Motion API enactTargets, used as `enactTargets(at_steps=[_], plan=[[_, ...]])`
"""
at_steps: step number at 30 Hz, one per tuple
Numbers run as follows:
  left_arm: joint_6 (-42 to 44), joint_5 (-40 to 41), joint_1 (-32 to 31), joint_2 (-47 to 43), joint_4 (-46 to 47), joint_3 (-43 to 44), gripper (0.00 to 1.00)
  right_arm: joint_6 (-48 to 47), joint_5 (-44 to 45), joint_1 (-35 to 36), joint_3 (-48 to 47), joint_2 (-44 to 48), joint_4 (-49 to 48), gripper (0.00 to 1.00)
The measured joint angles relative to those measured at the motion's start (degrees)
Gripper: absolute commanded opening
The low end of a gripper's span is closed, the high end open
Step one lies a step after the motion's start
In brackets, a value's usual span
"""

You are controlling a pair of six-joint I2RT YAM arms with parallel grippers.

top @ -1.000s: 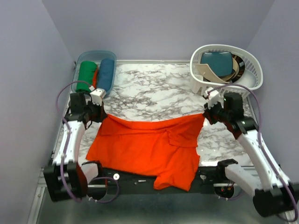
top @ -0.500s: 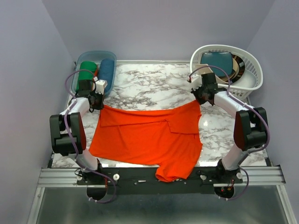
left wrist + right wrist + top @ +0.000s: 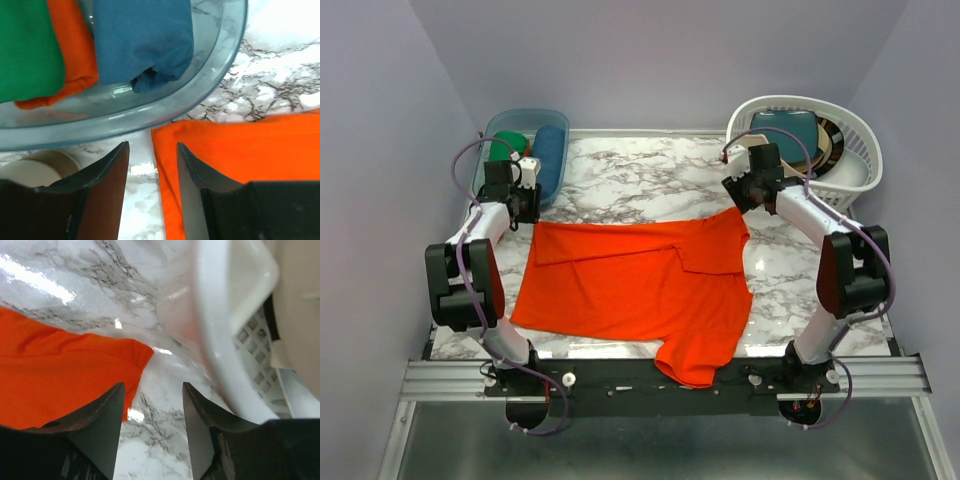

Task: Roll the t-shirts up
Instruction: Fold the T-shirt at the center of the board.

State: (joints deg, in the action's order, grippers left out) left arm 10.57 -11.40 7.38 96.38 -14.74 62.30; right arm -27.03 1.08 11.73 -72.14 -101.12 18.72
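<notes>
A bright orange-red t-shirt (image 3: 635, 285) lies spread flat on the marble table, its lower end draped over the front edge. My left gripper (image 3: 523, 200) hovers open at the shirt's far left corner. In the left wrist view the shirt's edge (image 3: 240, 150) runs under the gap between the left gripper's (image 3: 151, 150) fingers, ungripped. My right gripper (image 3: 748, 195) stands open just past the far right corner. The right wrist view shows bare marble between the right gripper's (image 3: 152, 390) fingers, with the shirt corner (image 3: 60, 380) to their left. Rolled green (image 3: 27, 50), orange (image 3: 75, 50) and blue (image 3: 142, 40) shirts lie in a tub.
The clear bluish tub (image 3: 555, 120) sits at the back left, close to the left gripper. A white laundry basket (image 3: 855, 150) holding stiff boards and dishes stands at the back right, right beside the right gripper. Walls close in three sides; a metal rail (image 3: 660, 375) runs along the front.
Both grippers were shut on the shirt's far corners and carried them away from the bases. Now both have opened, and the shirt lies flat and stretched on the table.
</notes>
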Motion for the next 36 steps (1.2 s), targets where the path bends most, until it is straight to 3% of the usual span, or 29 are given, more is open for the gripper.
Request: enactTargets(at_steps=[5, 10, 13, 21, 31, 36], plan=[[-0.7, -0.1, 0.0, -7.3, -3.1, -0.1, 0.57, 0.6, -0.3, -0.5, 0.5, 7.7, 3.3, 0.61], [-0.3, -2.7, 0.0, -19.0, -6.4, -4.9, 0.57, -3.4, -4.5, -1.0, 8.5, 20.9, 6.3, 0.61], [2.0, -4.3, 0.0, -21.6, -9.1, -8.7, 0.54, -7.9, -7.3, -1.0, 13.3, 23.5, 9.3, 0.61], [5.9, -4.7, 0.0, -15.6, -16.0, -10.7, 0.52, -18.7, -12.7, -0.8, 19.0, 22.4, 17.8, 0.61], [4.8, -4.7, 0.0, -8.0, -17.2, -9.9, 0.53, -20.5, -14.1, 0.0, 18.2, 21.3, 19.6, 0.61], [4.6, -4.7, 0.0, -6.8, -17.7, -9.9, 0.47, -20.6, -14.1, 0.2, 18.1, 20.3, 19.6, 0.62]])
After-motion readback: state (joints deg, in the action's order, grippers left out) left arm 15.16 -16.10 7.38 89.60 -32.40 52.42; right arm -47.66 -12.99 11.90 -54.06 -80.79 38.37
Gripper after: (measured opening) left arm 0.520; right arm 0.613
